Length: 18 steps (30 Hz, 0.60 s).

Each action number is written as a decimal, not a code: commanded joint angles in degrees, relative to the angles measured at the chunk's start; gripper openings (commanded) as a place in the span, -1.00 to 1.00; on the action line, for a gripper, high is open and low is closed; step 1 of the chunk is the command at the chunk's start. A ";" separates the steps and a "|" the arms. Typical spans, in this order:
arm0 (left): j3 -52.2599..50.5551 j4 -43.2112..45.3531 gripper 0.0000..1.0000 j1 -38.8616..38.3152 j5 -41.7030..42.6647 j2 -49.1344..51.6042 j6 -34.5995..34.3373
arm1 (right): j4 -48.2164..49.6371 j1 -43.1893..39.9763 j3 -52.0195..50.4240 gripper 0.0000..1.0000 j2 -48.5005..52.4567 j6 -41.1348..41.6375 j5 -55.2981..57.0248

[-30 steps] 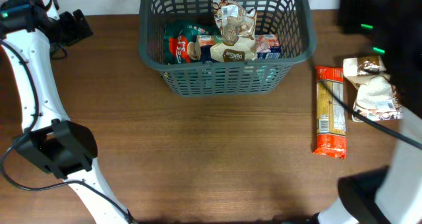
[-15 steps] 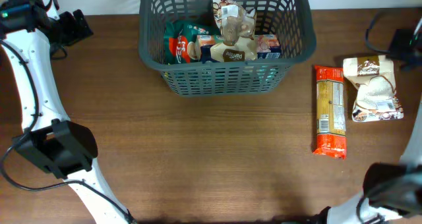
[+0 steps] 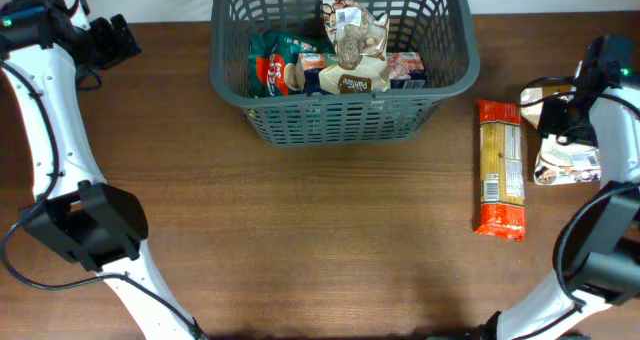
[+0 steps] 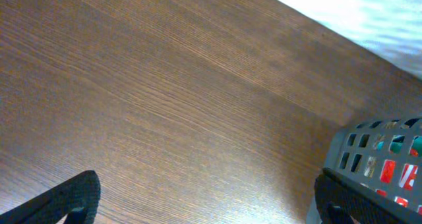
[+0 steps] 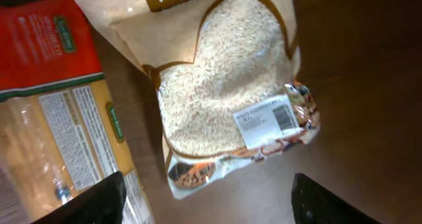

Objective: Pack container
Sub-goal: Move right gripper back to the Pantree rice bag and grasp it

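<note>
1. container [image 3: 340,93]: dark grey lattice basket with a thick rim, upright on the brown wood-grain table [image 3: 300,230], at the far side, mouth facing up; one corner also seen in the left wrist view [image 4: 376,165]

2. inside the container: green and red packet [image 3: 270,68] at its left end; beige bag [image 3: 352,42] in the middle; pale box [image 3: 407,70] at its right end, touching the beige bag

3. pasta packet [image 3: 499,170]: long, orange-red at the ends, clear and yellow in the middle; flat on the table, just right of the container and apart from it, lying lengthwise near to far; also in the right wrist view [image 5: 53,105]

4. rice bag [image 5: 231,99]: clear window of white grains, brown trim, barcode label; flat on the table, right of the container, just right of the pasta packet; partly hidden under the right arm from overhead [image 3: 570,165]

5. left tool [image 4: 208,207]: fingers spread wide, nothing between them; well left of the container, over bare table; from overhead [image 3: 118,38] level with the container's far half

6. right tool [image 5: 211,201]: fingers spread wide, empty; right of the container, above the rice bag; contact with the bag cannot be told
</note>
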 commanded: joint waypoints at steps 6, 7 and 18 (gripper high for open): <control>-0.11 0.11 0.99 0.15 -0.39 0.00 -0.72 | 4.24 0.55 -0.70 0.54 6.58 -3.67 -0.70; -0.11 0.11 0.99 0.15 -0.39 0.00 -0.72 | 4.92 0.57 -0.70 0.54 7.26 -3.98 -0.72; -0.11 0.11 0.99 0.15 -0.39 0.00 -0.72 | 11.06 0.94 -0.70 0.50 12.90 -5.27 -0.35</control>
